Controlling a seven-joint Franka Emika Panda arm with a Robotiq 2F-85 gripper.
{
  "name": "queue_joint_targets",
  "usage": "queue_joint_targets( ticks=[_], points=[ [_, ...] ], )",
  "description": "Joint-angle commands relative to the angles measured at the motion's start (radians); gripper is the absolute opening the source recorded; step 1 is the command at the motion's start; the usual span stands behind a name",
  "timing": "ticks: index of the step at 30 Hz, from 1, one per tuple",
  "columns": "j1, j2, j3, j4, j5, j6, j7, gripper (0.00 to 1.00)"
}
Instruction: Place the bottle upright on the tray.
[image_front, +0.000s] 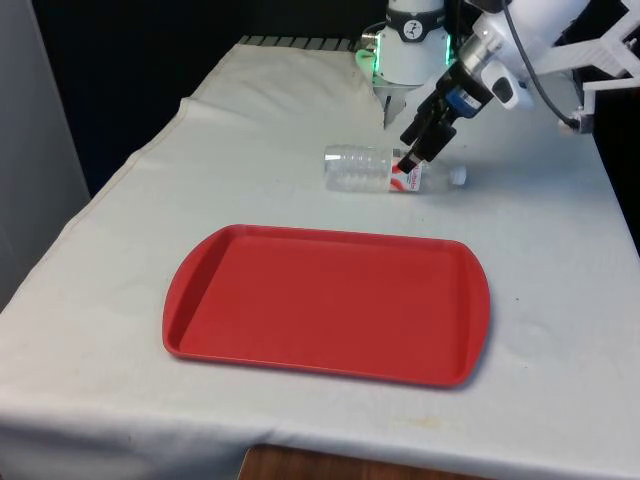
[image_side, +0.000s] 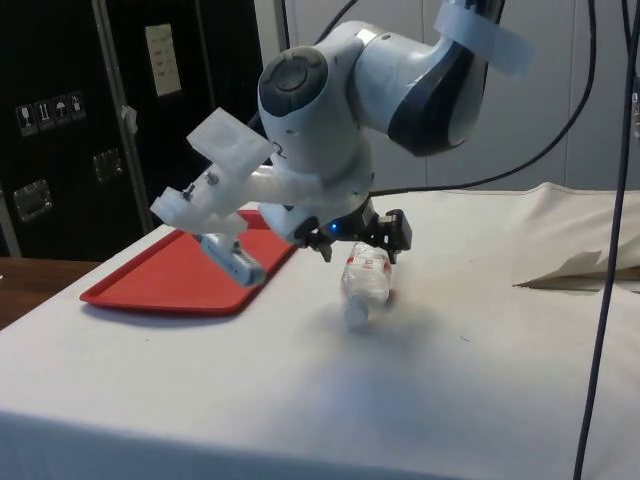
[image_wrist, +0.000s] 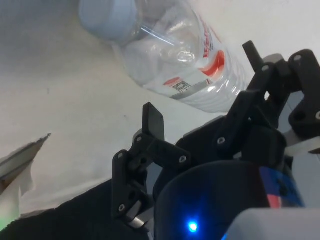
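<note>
A clear plastic bottle (image_front: 357, 167) with a red and white label and a white cap lies on its side on the white cloth, just beyond the far edge of the red tray (image_front: 325, 300). Its cap points to the front view's right. My gripper (image_front: 413, 160) is open and hangs tilted just over the label end of the bottle. In the wrist view the gripper (image_wrist: 202, 86) has its two black fingertips (image_wrist: 152, 120) spread wide, with the bottle (image_wrist: 170, 55) lying just past them. From the side, the bottle (image_side: 364, 282) lies below the gripper (image_side: 388, 236), beside the tray (image_side: 170, 275).
The tray is flat and bare, with a low raised rim. A raised fold in the cloth (image_side: 580, 265) lies beyond the bottle, towards the robot's base. The table's edge runs along the front view's left, where the cloth drops away.
</note>
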Motion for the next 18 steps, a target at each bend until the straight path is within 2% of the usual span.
queue_joint_targets(
  ticks=[1,8,9,10,17,18],
  points=[
    [0.005,0.003,-0.001,0.003,-0.009,-0.009,0.011,1.0],
    [0.006,0.008,0.014,0.009,-0.009,-0.044,0.014,1.0],
    [0.001,0.002,0.016,0.003,0.0,-0.038,0.004,1.0],
    [0.007,0.009,0.015,0.01,-0.009,-0.049,0.015,1.0],
    [0.01,0.023,0.034,0.024,-0.013,-0.098,0.029,1.0],
    [0.002,0.018,0.036,0.018,-0.001,-0.087,0.015,1.0]
  ],
)
